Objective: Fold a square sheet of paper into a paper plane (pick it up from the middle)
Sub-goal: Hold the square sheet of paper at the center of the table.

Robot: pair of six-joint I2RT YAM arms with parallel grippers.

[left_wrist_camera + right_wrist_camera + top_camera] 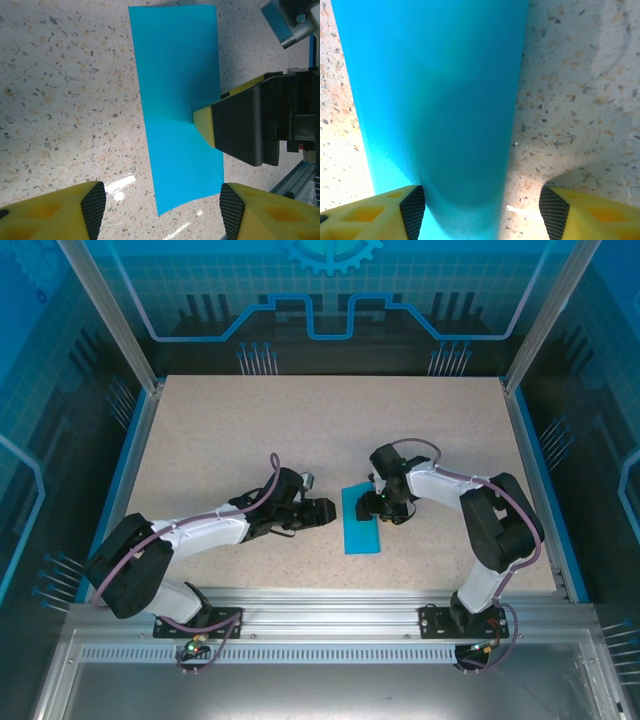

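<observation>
The teal-blue sheet of paper (pixel 362 520) lies on the speckled table as a long narrow rectangle, between the two arms. My left gripper (pixel 325 512) sits just left of it, low over the table, jaws open and empty. In the left wrist view the paper (pixel 175 100) runs away from the open left gripper (pixel 162 210), its near corner between the fingers. My right gripper (pixel 385 505) stands open over the middle of the sheet's right side. One of its yellow fingertips (pixel 205 125) rests on the paper's right edge. In the right wrist view the paper (pixel 435 100) bulges slightly under the right gripper (pixel 482 210).
The speckled tabletop (pixel 230 430) is bare around the paper. Blue side rails (pixel 540 480) and glass walls close it in. An aluminium rail (pixel 330 615) runs along the near edge by the arm bases.
</observation>
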